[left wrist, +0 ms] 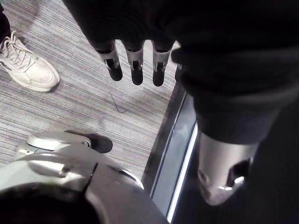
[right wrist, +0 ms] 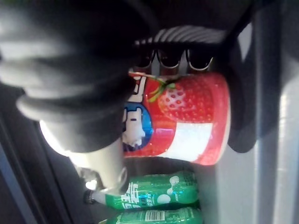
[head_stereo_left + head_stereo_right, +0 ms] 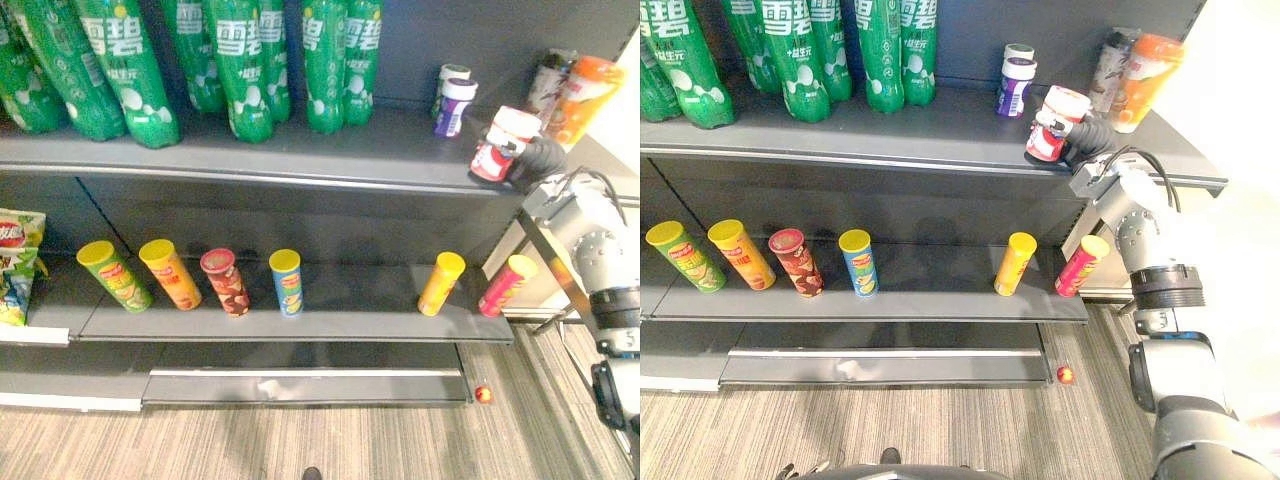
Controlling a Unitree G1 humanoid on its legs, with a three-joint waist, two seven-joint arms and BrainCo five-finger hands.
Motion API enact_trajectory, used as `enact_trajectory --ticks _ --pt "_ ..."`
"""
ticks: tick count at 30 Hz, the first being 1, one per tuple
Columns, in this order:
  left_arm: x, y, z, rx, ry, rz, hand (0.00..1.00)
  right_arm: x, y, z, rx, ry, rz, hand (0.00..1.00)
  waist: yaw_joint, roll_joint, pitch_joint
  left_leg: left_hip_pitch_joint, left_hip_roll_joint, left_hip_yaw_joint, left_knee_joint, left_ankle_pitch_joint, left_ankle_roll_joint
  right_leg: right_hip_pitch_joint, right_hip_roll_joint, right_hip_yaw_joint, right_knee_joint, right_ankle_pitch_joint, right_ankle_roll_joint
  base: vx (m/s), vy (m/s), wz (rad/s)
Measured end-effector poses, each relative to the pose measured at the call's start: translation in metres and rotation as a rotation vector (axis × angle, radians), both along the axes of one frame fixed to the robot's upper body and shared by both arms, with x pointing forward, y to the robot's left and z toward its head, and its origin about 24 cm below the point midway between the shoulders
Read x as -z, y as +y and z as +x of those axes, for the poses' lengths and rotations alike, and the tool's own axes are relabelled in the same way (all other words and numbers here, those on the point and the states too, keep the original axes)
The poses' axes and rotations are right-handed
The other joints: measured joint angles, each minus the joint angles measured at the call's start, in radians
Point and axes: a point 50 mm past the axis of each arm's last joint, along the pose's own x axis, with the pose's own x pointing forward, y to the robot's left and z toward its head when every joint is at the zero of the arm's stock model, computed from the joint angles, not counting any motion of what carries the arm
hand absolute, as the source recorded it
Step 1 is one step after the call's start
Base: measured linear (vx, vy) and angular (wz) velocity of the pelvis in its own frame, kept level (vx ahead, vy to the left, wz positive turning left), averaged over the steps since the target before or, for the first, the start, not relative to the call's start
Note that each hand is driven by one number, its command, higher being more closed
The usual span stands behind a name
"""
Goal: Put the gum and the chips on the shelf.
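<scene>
"Right wrist view: what's your right hand [image 3: 1090, 136] doing?"

"Its fingers curl round the red strawberry-printed gum canister [image 2: 187, 116] with white lid, tilted at the dark grey top shelf's [image 3: 890, 130] front edge. Your left hand [image 1: 135, 70] hangs straight-fingered above striped grey floor [image 1: 93, 102]."

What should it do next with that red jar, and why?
Probably ease the red gum jar further in and set it down upright: the right hand grips it tilted at the front edge of the top shelf.

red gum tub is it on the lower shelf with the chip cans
No, the right hand holds the red gum tub at the top shelf's front edge.
</scene>
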Motion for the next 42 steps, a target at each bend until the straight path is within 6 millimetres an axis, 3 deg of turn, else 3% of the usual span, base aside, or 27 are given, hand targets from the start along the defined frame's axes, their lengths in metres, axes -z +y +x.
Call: enact_trajectory --ticks 7,17,18,37,42 --pt "0.0 0.0 0.008 0.014 -0.013 -0.001 0.0 -0.007 0.007 0.005 -0.007 0.003 -0.018 1.0 0.022 -0.002 0.003 0.001 0.004 -0.003 0.0 0.005 0.006 0.001 0.005 -0.002 -0.001 0.003 -0.003 0.03 -0.002 0.01" --pt "0.0 -0.002 0.011 0.024 -0.017 -0.001 0.0 -0.008 0.014 0.007 -0.024 0.007 -0.062 1.0 0.021 0.004 0.007 0.001 0.01 -0.006 0.0 0.011 0.006 0.002 0.011 -0.004 0.001 0.003 -0.003 0.0 0.0 0.0" --pt "0.0 -0.002 0.011 0.024 -0.017 -0.002 0.0 -0.008 0.014 0.007 -0.023 0.008 -0.062 0.0 0.021 0.004 0.007 0.001 0.01 -0.006 0.0 0.011 0.006 0.002 0.011 -0.004 0.001 0.003 -0.003 0.0 0.0 0.0" --pt "0.0 -0.001 0.014 0.039 -0.012 -0.004 0.0 -0.012 0.007 0.012 0.001 0.005 -0.114 0.0 0.025 0.004 0.008 0.001 0.007 -0.006 0.0 0.012 0.007 0.003 0.008 -0.005 -0.001 0.003 -0.002 0.0 0.0 0.0" --pt "0.0 -0.001 0.014 0.038 -0.014 -0.004 0.0 -0.033 0.0 0.009 0.069 -0.071 -0.127 0.0 0.026 0.004 0.008 0.001 0.01 -0.002 0.0 0.012 0.007 0.001 0.011 -0.001 -0.002 0.004 -0.003 0.0 0.0 -0.01"
